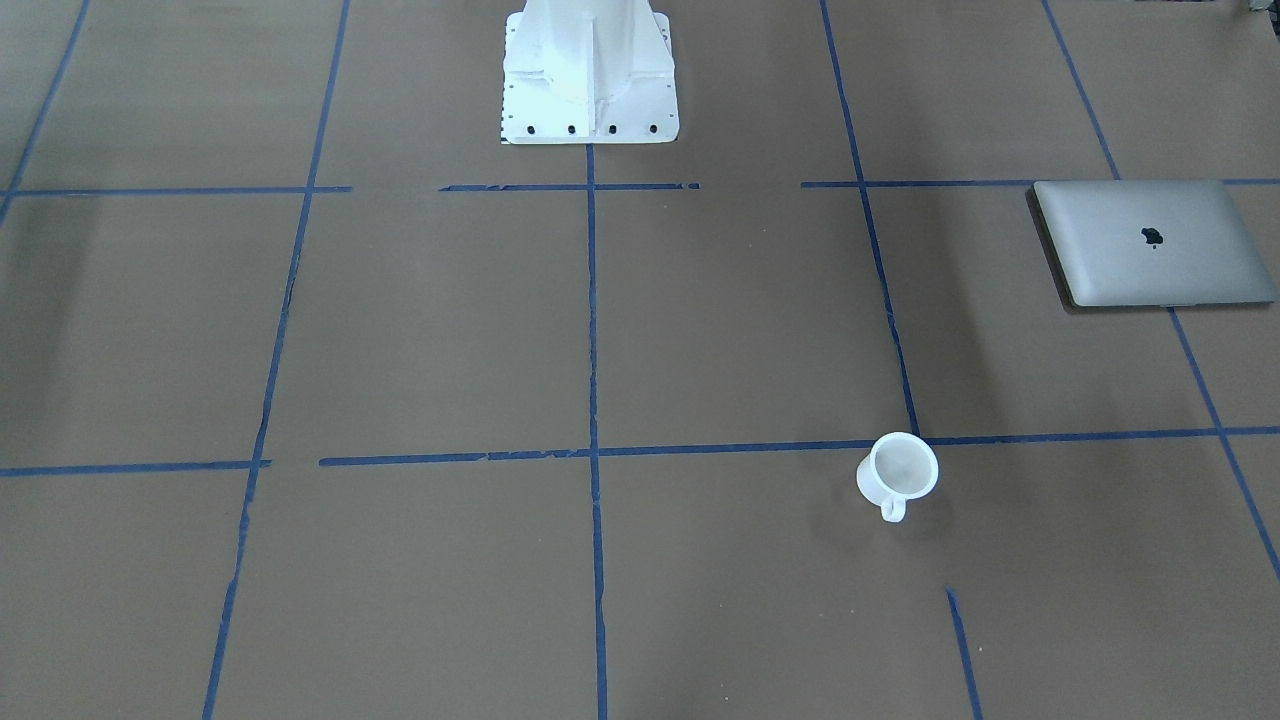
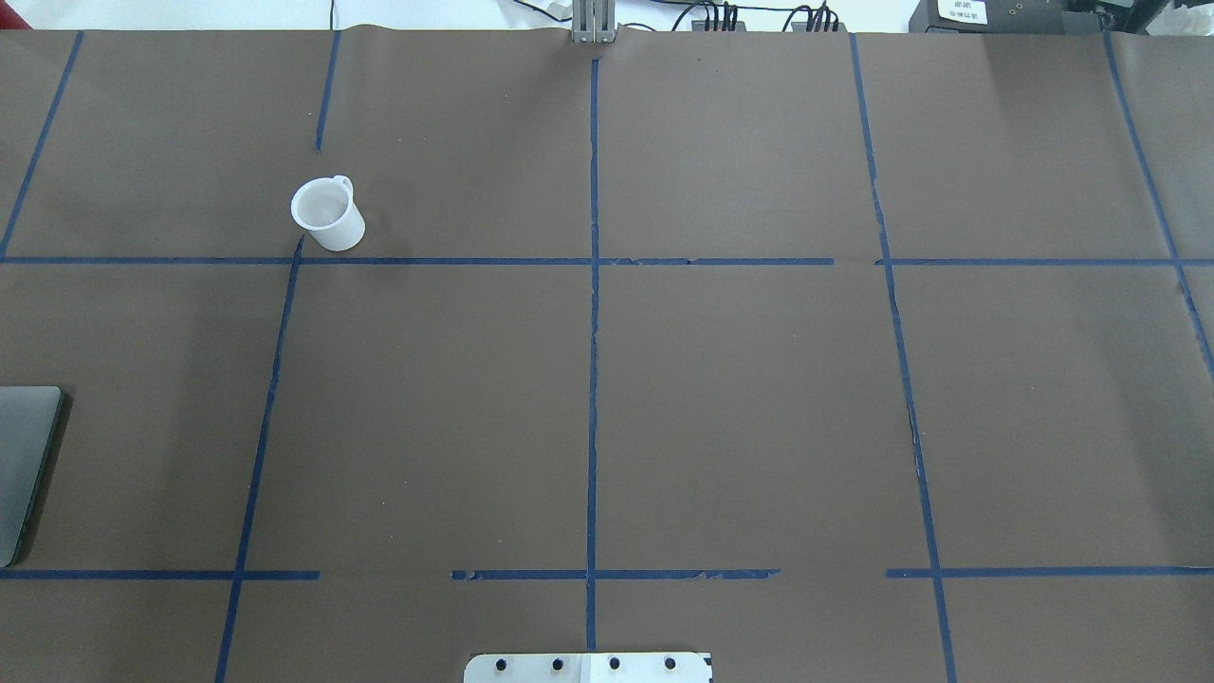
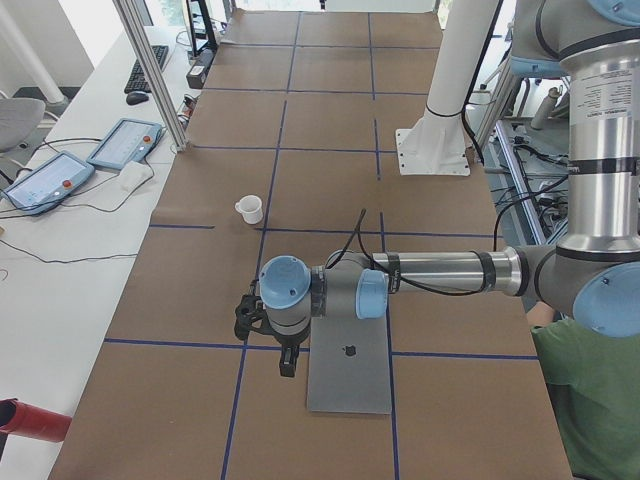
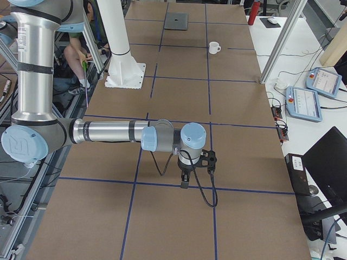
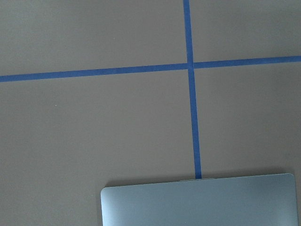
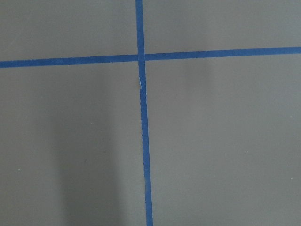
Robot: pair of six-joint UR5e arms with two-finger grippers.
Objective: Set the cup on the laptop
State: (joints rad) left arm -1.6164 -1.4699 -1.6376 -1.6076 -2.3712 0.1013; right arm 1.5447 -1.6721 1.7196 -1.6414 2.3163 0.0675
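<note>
The small white cup (image 1: 898,472) stands upright on the brown table, handle toward the operators' side; it also shows in the overhead view (image 2: 327,216) and both side views (image 3: 249,208) (image 4: 214,47). The closed silver laptop (image 1: 1150,245) lies flat at the table's left end (image 2: 24,465) (image 3: 350,375) (image 4: 176,20), and its edge shows in the left wrist view (image 5: 202,202). My left gripper (image 3: 287,365) hangs above the table beside the laptop's corner, well short of the cup. My right gripper (image 4: 184,183) hangs over bare table at the far end. I cannot tell whether either is open.
The white robot base (image 1: 588,80) stands at the table's robot side. Blue tape lines grid the table. Teach pendants (image 3: 125,143) (image 4: 303,100) lie on side benches. A metal post (image 3: 150,70) rises near the cup's side. A person in green (image 3: 590,400) sits behind the robot.
</note>
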